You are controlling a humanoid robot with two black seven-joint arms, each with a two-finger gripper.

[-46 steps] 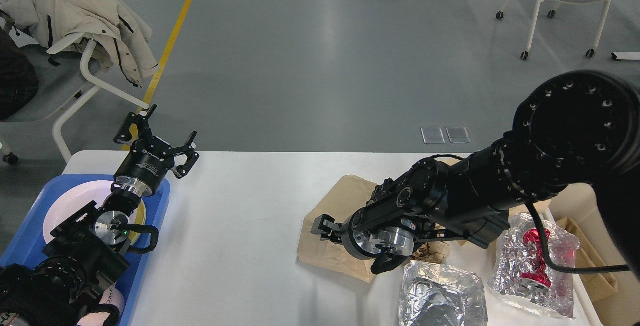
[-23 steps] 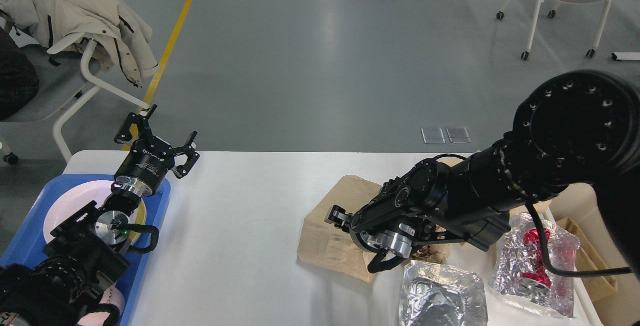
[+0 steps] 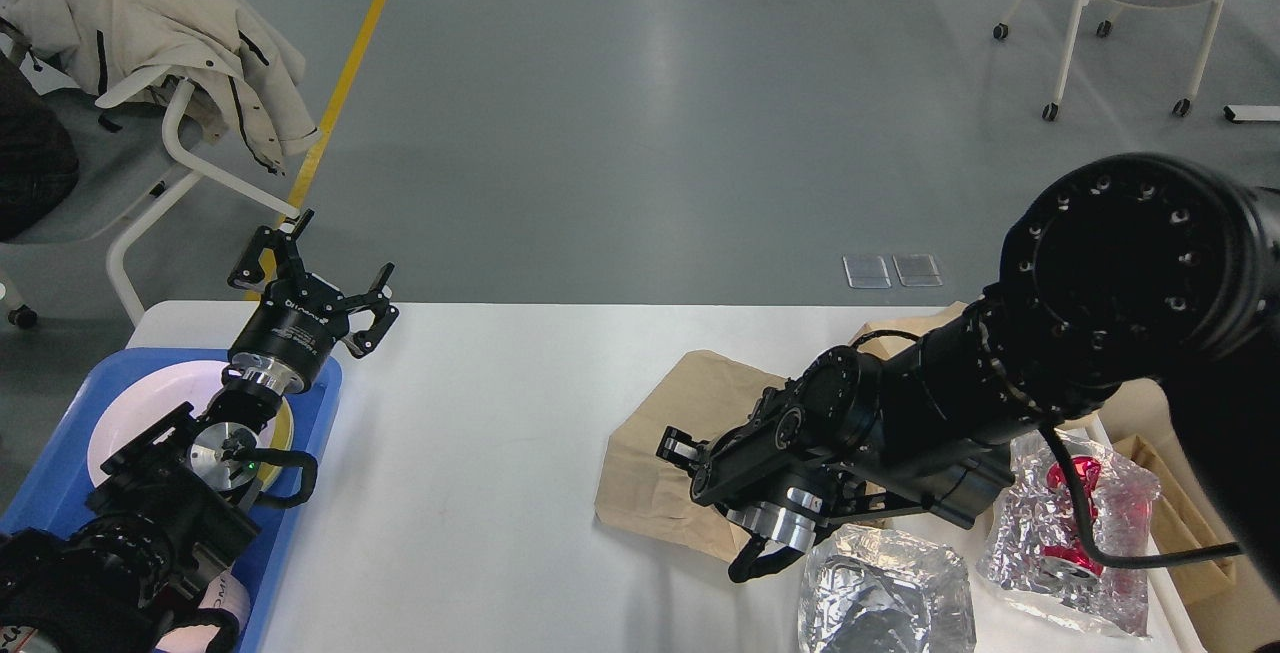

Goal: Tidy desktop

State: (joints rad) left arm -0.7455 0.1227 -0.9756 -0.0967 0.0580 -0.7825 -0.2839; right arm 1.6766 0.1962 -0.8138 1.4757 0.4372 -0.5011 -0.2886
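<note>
Left end effector (image 3: 312, 279), fingers apart, hovers beyond one blue tray (image 3: 310, 411) on the table (image 3: 480, 453); right end effector (image 3: 675, 446), spread unclear, over one brown paper bag (image 3: 650, 463) near two foil packets (image 3: 885, 598).

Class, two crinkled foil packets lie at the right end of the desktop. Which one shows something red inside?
The foil packet farther right, beside the cream bin, holds the red item. The other packet, nearer the front edge, shows only dark contents.

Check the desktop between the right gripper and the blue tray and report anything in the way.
Nothing visible: past the brown paper bag under the right gripper, the desktop runs bare to the blue tray.
</note>
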